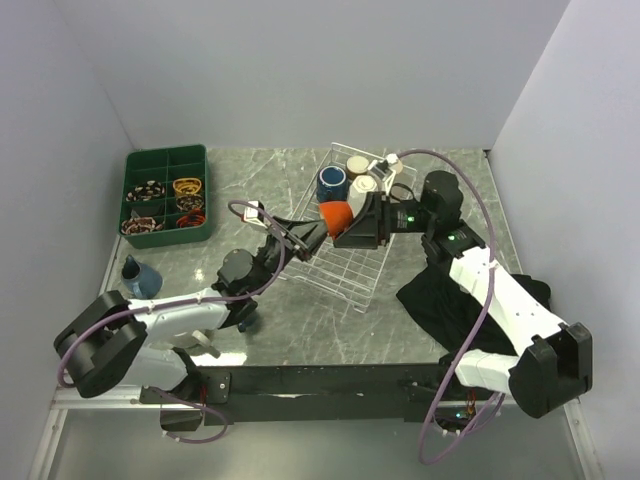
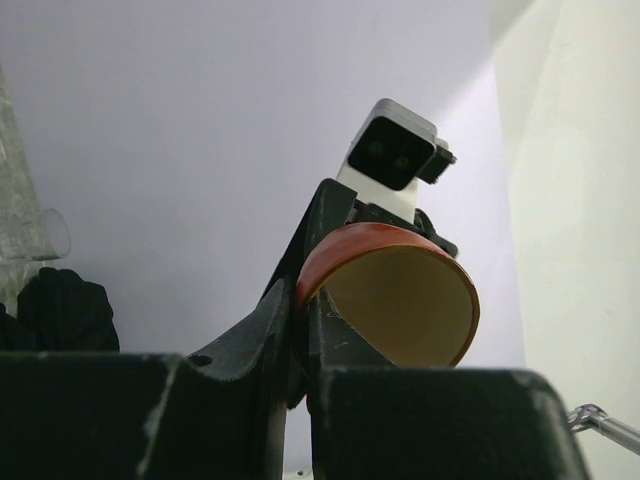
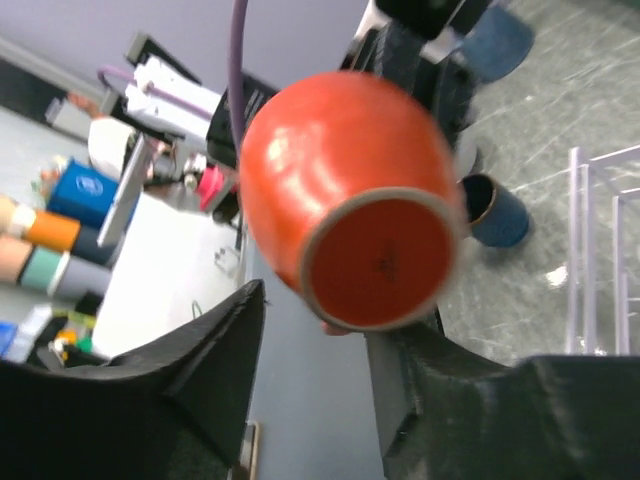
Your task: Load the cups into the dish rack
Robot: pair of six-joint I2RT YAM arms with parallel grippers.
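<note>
Orange cup (image 1: 336,215) hangs above dish rack (image 1: 352,278); left tool (image 1: 312,232) pinches its rim, right tool (image 1: 345,236) spread around its base. Likely slick, breakable glaze: you grip across the belly

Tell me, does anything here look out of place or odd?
Yes. An orange cup hangs sideways in mid-air above the dish rack, its rim pinched by the left fingers while the right fingers flank its base. The rack sits skewed on the table, and a dark blue cup sits alone near the left arm.
</note>
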